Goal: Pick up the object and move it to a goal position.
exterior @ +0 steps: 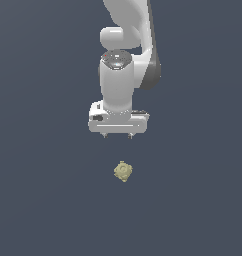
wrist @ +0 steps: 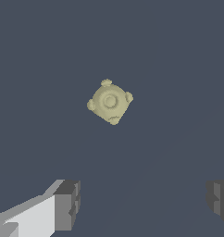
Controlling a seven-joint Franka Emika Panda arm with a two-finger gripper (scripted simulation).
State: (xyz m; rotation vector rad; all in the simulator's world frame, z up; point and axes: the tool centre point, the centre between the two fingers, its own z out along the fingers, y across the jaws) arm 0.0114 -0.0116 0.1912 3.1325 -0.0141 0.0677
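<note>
The white gripper [exterior: 118, 136] hangs over the little yellow knobbly blob [exterior: 123, 171], fingers [wrist: 67, 203] wide apart and empty. Nothing is picked up yet; grabbing and moving remain.

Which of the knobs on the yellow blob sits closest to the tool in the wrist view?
The knob on the object's edge facing the open tool; the three others sit on the sides and far edge.
</note>
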